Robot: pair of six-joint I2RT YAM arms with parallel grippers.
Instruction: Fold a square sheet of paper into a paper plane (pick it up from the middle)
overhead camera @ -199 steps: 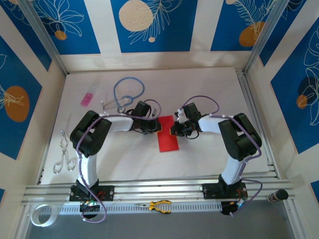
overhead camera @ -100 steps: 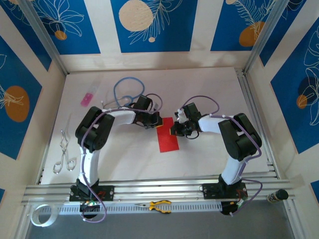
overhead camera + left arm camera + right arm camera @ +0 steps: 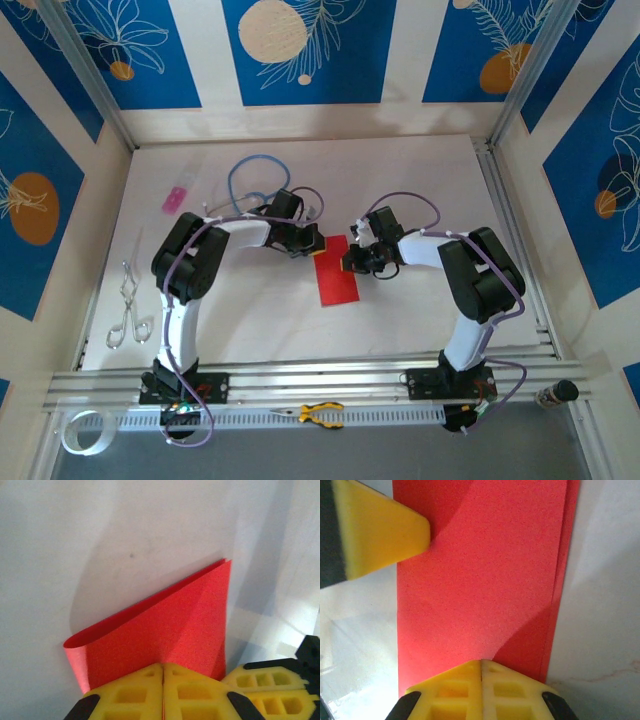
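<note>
Mid-table: the square sheet of paper lay folded into a long red strip, running near-to-far btwn the two arms. Left gripper was on its far-left corner, yellow pads pressed together w/ the red layer pinched in the seam. That layer rose off the table and curled into an open loop on one side. Right gripper sat at the strip's rt edge, pads also together, tips down on flat paper. Couldn't tell if it pinched a layer or just pressed. The grippers were near each other, not touching. Pink item and metal scissors lay well off to the left.
</note>
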